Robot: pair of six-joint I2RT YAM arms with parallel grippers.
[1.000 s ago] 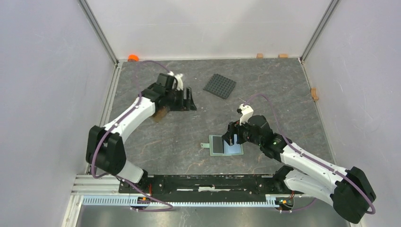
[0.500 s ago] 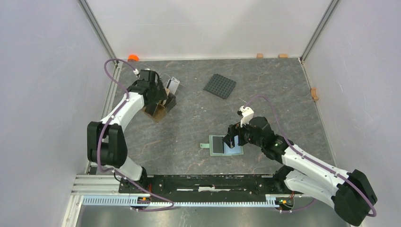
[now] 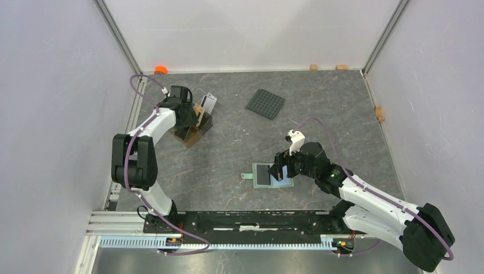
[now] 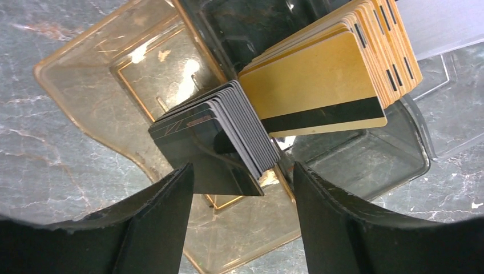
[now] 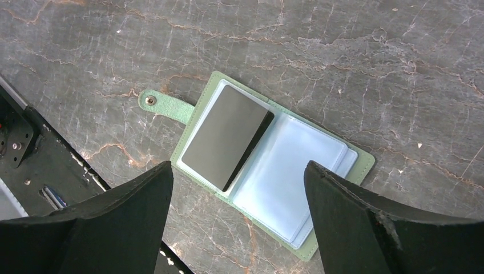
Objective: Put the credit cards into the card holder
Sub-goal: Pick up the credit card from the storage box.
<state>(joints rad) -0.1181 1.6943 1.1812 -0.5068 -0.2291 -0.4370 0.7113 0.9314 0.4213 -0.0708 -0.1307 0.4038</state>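
**Item: Drawing One Card from the Tray**

Left tool (image 4: 242, 171): jaws wide, empty, poised over the fanned stack of thin black plastic credit cards (image 4: 211, 142) standing in the translucent brown open tray (image 4: 85, 85), beside the gold cards (image 4: 319, 85). Right tool (image 5: 238, 171): wide, empty, above the pale sage-green folding card holder (image 5: 285, 177), which lies open on the grey marbled desk (image 5: 342, 57). Advised handling: close on the outermost black card alone, pinch its edges, and lift along its plane so neighbours stay seated.
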